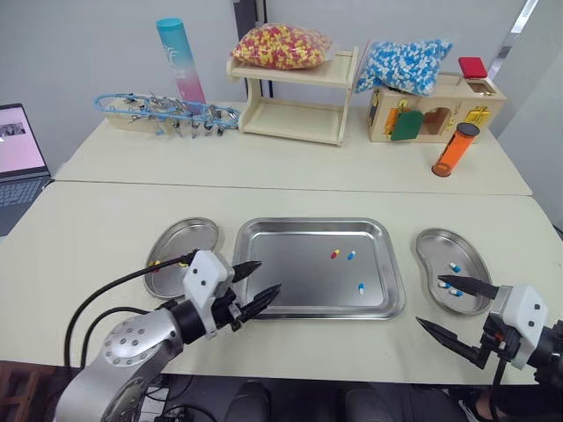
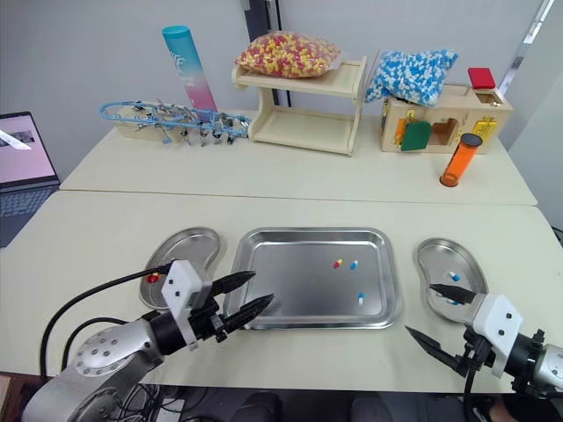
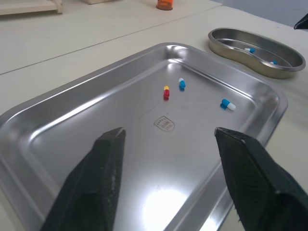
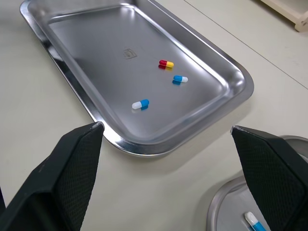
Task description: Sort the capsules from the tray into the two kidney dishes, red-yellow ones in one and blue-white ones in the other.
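Three capsules lie in the tray. One red-yellow capsule sits right of the tray's centre, a blue-white capsule lies just beside it without touching, and a second blue-white capsule lies nearer the robot, close to the tray's right wall. Each rests flat on bare polished steel. By their look they are very light, smooth, rounded shells. Expect them to roll or skid on the metal when nudged, and to dent or squirt out if pinched hard. Take hold across the short axis at mid-length, where the two colours meet, with light closing force. The red-yellow capsule and its neighbour are close enough that a wide approach risks disturbing both. The second blue-white capsule lies apart from the pair and probably offers the cleaner pick. The left kidney dish lies just beside the tray on the robot's left and holds red-yellow capsules. The right kidney dish lies on the other side and holds several blue-white capsules. The left gripper hovers over the tray's near left corner, fingers spread, nothing between them. The right gripper hangs at the near end of the right kidney dish, likewise spread and empty.
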`<move>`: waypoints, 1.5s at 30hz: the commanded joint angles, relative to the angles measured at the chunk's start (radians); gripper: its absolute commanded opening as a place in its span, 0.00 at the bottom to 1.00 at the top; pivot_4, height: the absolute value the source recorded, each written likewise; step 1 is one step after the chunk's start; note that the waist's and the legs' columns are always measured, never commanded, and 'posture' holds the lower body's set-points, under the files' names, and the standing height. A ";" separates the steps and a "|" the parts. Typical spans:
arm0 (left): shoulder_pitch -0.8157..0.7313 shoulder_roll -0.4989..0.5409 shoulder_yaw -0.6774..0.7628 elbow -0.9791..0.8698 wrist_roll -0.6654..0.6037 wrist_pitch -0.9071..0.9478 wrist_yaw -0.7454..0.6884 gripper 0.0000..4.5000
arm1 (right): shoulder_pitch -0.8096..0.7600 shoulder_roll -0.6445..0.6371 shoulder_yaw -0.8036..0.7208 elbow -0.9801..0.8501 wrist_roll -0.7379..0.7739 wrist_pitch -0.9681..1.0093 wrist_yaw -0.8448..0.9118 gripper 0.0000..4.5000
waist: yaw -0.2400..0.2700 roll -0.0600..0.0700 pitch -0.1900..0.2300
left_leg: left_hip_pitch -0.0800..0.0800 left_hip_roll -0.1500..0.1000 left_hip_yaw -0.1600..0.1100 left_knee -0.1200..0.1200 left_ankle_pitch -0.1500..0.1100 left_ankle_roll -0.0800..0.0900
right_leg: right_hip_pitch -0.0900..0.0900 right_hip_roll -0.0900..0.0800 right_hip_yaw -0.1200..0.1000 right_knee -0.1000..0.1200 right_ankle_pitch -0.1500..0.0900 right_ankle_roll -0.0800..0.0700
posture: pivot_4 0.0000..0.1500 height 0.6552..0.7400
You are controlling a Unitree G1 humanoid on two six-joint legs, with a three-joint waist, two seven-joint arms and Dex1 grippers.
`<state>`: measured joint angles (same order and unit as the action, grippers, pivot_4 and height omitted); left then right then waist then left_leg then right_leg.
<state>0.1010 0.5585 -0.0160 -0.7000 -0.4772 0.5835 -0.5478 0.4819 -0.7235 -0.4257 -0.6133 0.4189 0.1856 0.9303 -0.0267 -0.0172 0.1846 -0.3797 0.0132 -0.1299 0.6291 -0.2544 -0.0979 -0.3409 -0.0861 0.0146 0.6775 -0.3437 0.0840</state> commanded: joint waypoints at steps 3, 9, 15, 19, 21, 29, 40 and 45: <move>-0.099 -0.069 -0.141 0.056 0.118 -0.017 0.074 0.65 | 0.001 0.009 -0.006 -0.027 0.013 -0.009 -0.011 1.00 | 0.000 0.000 0.000 | 0.000 0.000 0.000 0.000 0.000 0.000 | 0.000 0.000 0.000 0.000 0.000 0.000 | 1.00 1.00; -0.276 -0.211 -0.252 0.204 0.193 0.057 0.156 0.65 | 0.019 0.028 0.005 -0.012 0.002 -0.036 -0.008 1.00 | 0.001 0.000 0.000 | 0.000 0.000 0.000 0.001 0.000 0.000 | 0.000 0.000 0.000 0.000 0.000 0.000 | 1.00 1.00; -0.489 -0.277 -0.317 0.407 0.264 0.120 0.154 0.65 | 0.031 0.045 0.017 -0.002 -0.002 -0.067 -0.005 1.00 | -0.001 0.000 0.000 | 0.000 0.000 -0.001 0.001 0.000 0.000 | 0.000 0.000 -0.001 0.000 0.000 0.000 | 1.00 1.00; -0.557 -0.301 -0.324 0.499 0.283 0.116 0.129 0.65 | 0.027 0.052 0.030 -0.022 0.002 -0.062 -0.016 1.00 | -0.004 0.000 0.000 | 0.000 -0.001 -0.001 0.001 0.000 0.000 | 0.000 0.000 -0.001 0.000 0.000 0.000 | 1.00 1.00; -0.578 -0.308 -0.334 0.533 0.284 0.117 0.108 0.65 | 0.022 0.054 0.039 -0.029 0.000 -0.057 -0.023 1.00 | -0.003 0.000 0.000 | 0.000 -0.001 -0.001 0.000 0.000 0.000 | 0.000 0.000 -0.001 0.000 0.000 0.000 | 1.00 1.00; -0.608 -0.328 -0.371 0.604 0.323 0.101 0.064 0.65 | 0.015 0.053 0.058 -0.048 0.000 -0.041 -0.046 1.00 | -0.001 0.000 0.000 | 0.000 -0.001 -0.001 0.001 0.000 -0.001 | 0.000 0.000 -0.001 0.000 0.000 0.001 | 1.00 1.00; -0.638 -0.375 -0.392 0.698 0.379 0.076 0.043 0.65 | 0.017 0.048 0.059 -0.068 0.004 -0.021 -0.059 1.00 | -0.001 0.000 0.000 | 0.000 -0.001 -0.001 0.001 0.001 -0.001 | 0.000 0.000 -0.001 0.000 0.000 0.001 | 1.00 1.00; -0.652 -0.397 -0.390 0.739 0.388 0.076 0.038 0.65 | 0.022 0.049 0.059 -0.082 0.005 -0.013 -0.066 1.00 | 0.000 0.000 0.000 | 0.000 -0.001 -0.001 0.001 0.001 -0.001 | 0.000 0.000 -0.001 0.000 0.000 0.001 | 1.00 1.00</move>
<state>-0.5443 0.1688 -0.4034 0.0363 -0.0966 0.6653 -0.5047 0.5004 -0.6686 -0.3588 -0.6571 0.4136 0.1742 0.8703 -0.0263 -0.0173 0.1846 -0.3800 0.0125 -0.1306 0.6302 -0.2539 -0.0987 -0.3406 -0.0861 0.0137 0.6777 -0.3436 0.0846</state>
